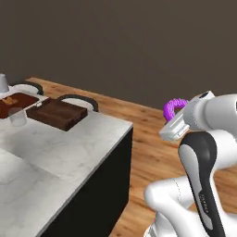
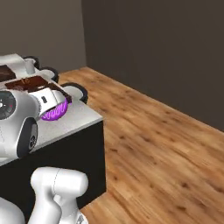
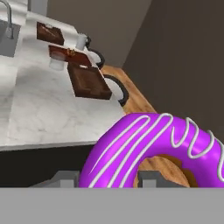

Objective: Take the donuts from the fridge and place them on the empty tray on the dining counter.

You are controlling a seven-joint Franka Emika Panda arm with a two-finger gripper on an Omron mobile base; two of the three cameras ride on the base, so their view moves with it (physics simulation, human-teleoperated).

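Note:
A purple-iced donut (image 1: 173,107) with white stripes is held in my gripper (image 1: 175,115), which is shut on it off the corner of the dining counter (image 1: 69,148). In the hand view the donut (image 3: 144,144) looms large between the two fingertips (image 3: 64,178). From the right base view the donut (image 2: 55,113) hangs under the hand (image 2: 51,103) over the counter's end (image 2: 76,119). The empty tray (image 1: 58,113), dark brown and flat, lies near the counter's far corner (image 3: 89,81). The fridge is out of view.
A second brown tray (image 1: 16,102) with food sits left of the empty one, and a clear glass (image 1: 17,116) stands in front of it. Dark round stools (image 1: 77,99) line the counter's far side. A sink with a faucet (image 3: 6,24) is further along. Wooden floor (image 2: 157,144) lies to the right.

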